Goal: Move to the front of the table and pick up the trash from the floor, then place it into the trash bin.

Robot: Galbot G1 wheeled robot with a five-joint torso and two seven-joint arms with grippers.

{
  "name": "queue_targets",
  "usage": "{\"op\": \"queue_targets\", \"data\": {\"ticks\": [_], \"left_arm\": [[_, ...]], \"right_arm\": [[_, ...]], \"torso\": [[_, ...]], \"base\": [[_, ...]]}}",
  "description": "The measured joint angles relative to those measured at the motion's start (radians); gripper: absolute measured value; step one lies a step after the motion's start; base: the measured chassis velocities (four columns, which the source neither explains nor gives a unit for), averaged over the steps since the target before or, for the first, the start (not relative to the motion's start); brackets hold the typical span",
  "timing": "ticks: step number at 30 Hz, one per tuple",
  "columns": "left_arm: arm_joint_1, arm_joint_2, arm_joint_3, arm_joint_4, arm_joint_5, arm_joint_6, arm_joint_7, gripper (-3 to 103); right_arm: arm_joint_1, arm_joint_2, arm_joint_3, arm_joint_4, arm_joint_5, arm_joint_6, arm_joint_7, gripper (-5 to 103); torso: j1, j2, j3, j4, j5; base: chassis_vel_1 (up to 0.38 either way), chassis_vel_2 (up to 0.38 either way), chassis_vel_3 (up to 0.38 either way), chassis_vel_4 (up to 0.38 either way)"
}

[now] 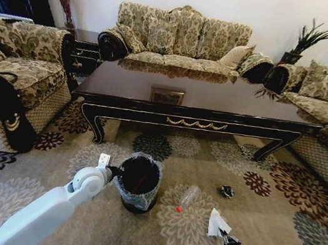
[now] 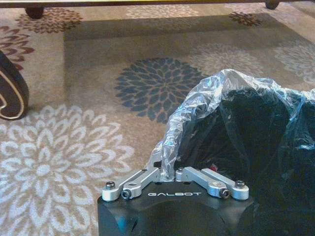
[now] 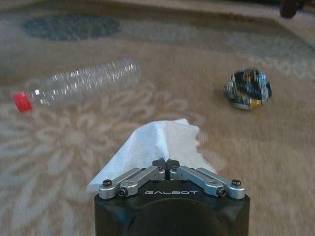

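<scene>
Left end effector [image 2: 167,169] clenched on trash bin [image 1: 138,184] liner, right end effector [image 3: 167,163] grasping white paper [image 3: 157,145]

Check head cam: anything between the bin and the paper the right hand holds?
Yes. The clear bottle, red cap toward the robot, lies on the carpet between the trash bin and the white paper in the right hand.

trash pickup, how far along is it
Done: the robot is at the front of the table. In hand: the right hand is shut on the paper, clear of the bin, while the left hand grips the bin's liner at the rim. Left: binning the paper, then the bottle and the dark wad, both lying on the carpet.
</scene>
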Motion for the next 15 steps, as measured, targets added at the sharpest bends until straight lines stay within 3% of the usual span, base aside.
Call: {"op": "queue_targets", "data": {"ticks": [15], "left_arm": [[-0.011,-0.018,0.029,-0.006,0.001,0.000,-0.010,3]], "right_arm": [[-0.140,-0.109,0.077,0.446,0.133,-0.037,0.049,0]], "torso": [[0.000,0.000,0.000,0.0003,0.0000]], "base": [[0.000,0.000,0.000,0.000]]}}
